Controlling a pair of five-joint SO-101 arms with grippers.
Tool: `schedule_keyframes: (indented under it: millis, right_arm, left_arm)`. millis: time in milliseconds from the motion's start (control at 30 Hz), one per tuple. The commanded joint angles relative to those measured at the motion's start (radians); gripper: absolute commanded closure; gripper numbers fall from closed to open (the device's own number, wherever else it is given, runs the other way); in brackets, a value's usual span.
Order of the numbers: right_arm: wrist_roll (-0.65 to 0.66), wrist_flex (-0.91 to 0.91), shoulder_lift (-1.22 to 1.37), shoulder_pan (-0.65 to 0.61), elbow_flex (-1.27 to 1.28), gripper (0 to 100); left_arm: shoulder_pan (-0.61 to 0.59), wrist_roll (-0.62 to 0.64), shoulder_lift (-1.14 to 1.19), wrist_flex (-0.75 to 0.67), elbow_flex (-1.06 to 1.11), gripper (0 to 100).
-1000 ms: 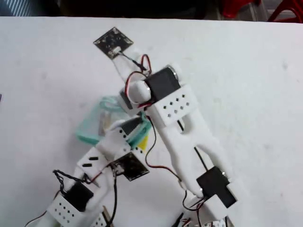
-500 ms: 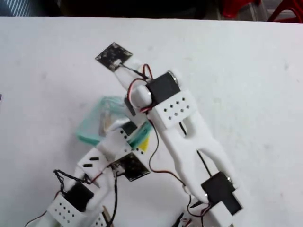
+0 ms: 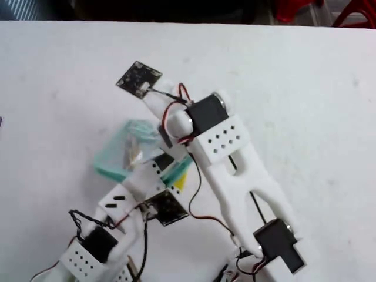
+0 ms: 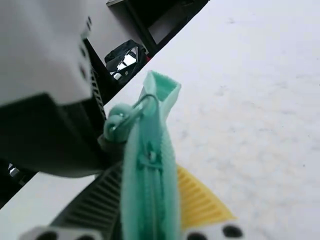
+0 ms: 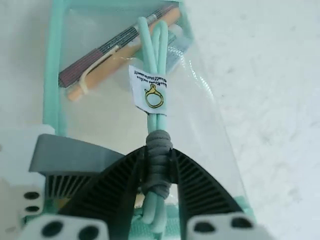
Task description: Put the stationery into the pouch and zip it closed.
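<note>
High view: a clear plastic pouch with mint-green trim [image 3: 120,155] is seen lying on the white surface [image 3: 294,76], and it is met at one end by both arms. Left wrist view: the pouch's zippered edge [image 4: 150,165] is pinched by the left end effector [image 4: 150,210], which is closed narrowly on it. Right wrist view: a mint-green pull cord [image 5: 152,55] is clamped in the right end effector [image 5: 157,175], and dark and tan pens [image 5: 112,52] are seen inside the pouch. Loading is judged done and zipping is judged the step in hand, though how far the zip is drawn cannot be told.
</note>
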Motion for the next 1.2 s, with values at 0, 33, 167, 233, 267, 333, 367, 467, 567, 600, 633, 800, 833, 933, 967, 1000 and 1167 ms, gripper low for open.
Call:
schedule_keyframes:
  millis: [0, 33, 167, 233, 267, 333, 367, 467, 567, 600, 633, 800, 833, 933, 967, 1000, 1167]
  right_arm:
    - [0.002, 0.025, -0.033, 0.077, -0.058, 98.1]
    - [-0.014, 0.025, -0.036, 0.101, -0.094, 98.1]
    - [-0.176, 0.024, -0.036, 0.168, -0.252, 98.1]
    - [-0.224, 0.024, -0.038, 0.171, -0.292, 98.1]
    - [-0.239, 0.024, -0.038, 0.171, -0.301, 98.1]
    - [-0.256, 0.024, -0.038, 0.16, -0.305, 98.1]
    - [-0.261, 0.024, -0.038, 0.157, -0.305, 98.1]
    - [-0.275, 0.024, -0.038, 0.154, -0.305, 98.1]
    - [-0.265, 0.024, -0.038, 0.136, -0.305, 98.1]
    - [-0.265, 0.024, -0.038, 0.127, -0.305, 98.1]
    - [-0.265, 0.024, -0.038, 0.114, -0.305, 98.1]
    - [-0.265, 0.024, -0.038, 0.07, -0.305, 97.8]
    - [-0.265, 0.024, -0.038, 0.07, -0.304, 97.8]
    - [-0.265, 0.025, -0.038, 0.076, -0.299, 97.7]
    - [-0.265, 0.025, -0.038, 0.076, -0.285, 97.6]
    - [-0.265, 0.025, -0.038, 0.073, -0.27, 96.5]
    - [-0.272, 0.025, -0.038, 0.068, -0.183, 80.2]
  left_arm:
    - [-0.007, -0.006, -0.005, 0.0, 0.0, 98]
    - [-0.007, -0.006, -0.007, 0.0, 0.0, 98]
    - [-0.007, -0.006, -0.008, 0.0, 0.0, 98]
    - [-0.007, -0.003, -0.008, -0.006, 0.0, 98]
    - [-0.007, 0.0, -0.008, -0.006, -0.003, 98]
    - [-0.007, 0.002, -0.008, -0.006, -0.008, 98]
    - [-0.008, 0.003, -0.01, -0.008, -0.009, 98]
    - [-0.025, 0.015, -0.01, -0.008, -0.029, 98]
    - [-0.045, 0.054, -0.01, -0.008, -0.04, 98]
    - [-0.045, 0.051, -0.01, -0.008, -0.04, 98]
    - [-0.045, 0.051, -0.01, -0.008, -0.037, 98]
    - [-0.041, 0.051, -0.01, -0.006, -0.021, 98]
    - [-0.041, 0.049, -0.01, -0.008, -0.017, 98]
    - [-0.038, 0.025, -0.01, -0.008, -0.006, 98]
    - [-0.038, 0.015, -0.01, -0.008, -0.006, 98]
    - [-0.038, 0.011, -0.01, -0.008, -0.006, 98]
    - [-0.038, 0.008, -0.01, -0.008, -0.006, 98]
